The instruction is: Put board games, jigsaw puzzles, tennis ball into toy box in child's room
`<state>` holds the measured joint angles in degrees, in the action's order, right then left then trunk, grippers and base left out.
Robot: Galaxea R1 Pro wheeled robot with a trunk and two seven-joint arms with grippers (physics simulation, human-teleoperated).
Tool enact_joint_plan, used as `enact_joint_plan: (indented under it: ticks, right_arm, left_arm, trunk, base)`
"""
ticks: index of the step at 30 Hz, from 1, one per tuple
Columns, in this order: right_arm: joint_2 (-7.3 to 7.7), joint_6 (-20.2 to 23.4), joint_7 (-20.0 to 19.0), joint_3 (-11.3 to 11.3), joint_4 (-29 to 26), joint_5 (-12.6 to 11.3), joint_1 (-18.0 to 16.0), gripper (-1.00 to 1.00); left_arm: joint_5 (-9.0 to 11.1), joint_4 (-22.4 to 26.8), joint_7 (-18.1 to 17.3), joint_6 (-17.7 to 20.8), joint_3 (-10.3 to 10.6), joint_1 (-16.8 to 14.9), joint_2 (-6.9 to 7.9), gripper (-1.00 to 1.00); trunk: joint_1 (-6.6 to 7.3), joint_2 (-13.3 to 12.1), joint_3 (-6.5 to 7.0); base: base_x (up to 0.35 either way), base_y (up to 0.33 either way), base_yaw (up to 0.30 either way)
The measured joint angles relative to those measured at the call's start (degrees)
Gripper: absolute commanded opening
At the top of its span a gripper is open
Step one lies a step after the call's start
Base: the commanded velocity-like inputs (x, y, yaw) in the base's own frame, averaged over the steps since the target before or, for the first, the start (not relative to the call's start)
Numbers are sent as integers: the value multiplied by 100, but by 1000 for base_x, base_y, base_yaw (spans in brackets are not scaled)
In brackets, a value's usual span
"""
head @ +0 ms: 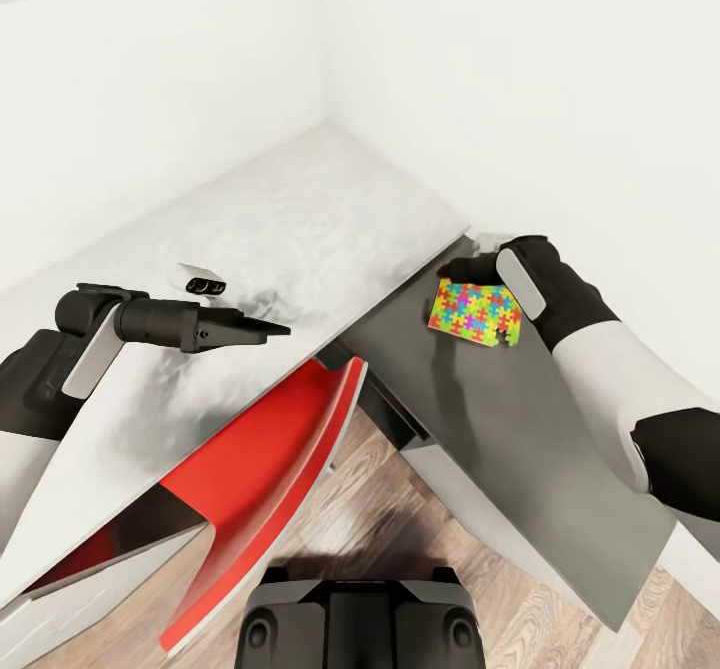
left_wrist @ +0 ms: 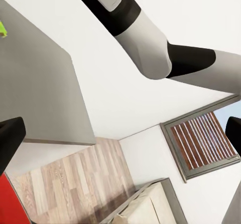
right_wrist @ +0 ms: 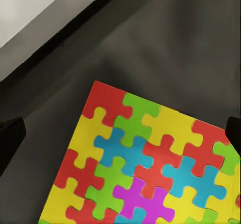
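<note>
A bright multicoloured jigsaw puzzle (head: 474, 313) lies flat on a dark grey surface (head: 500, 429) by the white wall. My right gripper (head: 465, 274) hovers just over its far edge, open; in the right wrist view the puzzle (right_wrist: 145, 158) spreads between the two dark fingertips (right_wrist: 10, 136), which stand wide apart and do not touch it. Open too, my left gripper (head: 272, 329) hangs over the silvery table top (head: 300, 219) with nothing between its fingers (left_wrist: 9, 141). The toy box, board games, tennis ball and second puzzle are out of view.
A red curved piece of furniture (head: 260, 469) sits below the table edge. Wood floor (head: 380, 519) shows between table and grey surface. White walls close the corner behind. The left wrist view looks past my right arm (left_wrist: 150, 43) to a slatted window (left_wrist: 201, 138).
</note>
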<state>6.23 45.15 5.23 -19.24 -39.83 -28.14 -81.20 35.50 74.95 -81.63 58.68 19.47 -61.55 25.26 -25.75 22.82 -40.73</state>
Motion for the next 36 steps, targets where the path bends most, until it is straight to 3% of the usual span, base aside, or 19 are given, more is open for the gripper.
enact_joint_plan:
  ticks: [5,11,36]
  right_arm:
    - [-10,7,-3,10,0,265,-59,100]
    - [-41,12,-6,10,41,409,-224,100]
    - [-52,-42,-33,-3,84,445,-233,100]
  left_arm:
    - [-1,2,0,0,0,0,0,100]
    - [0,0,0,-2,0,0,0,100]
    - [2,4,-7,1,-10,-13,0,100]
  trunk:
    - [0,0,0]
    - [0,0,0]
    - [0,0,-41]
  base:
    - [3,1,0]
    - [0,0,0]
    - [0,0,0]
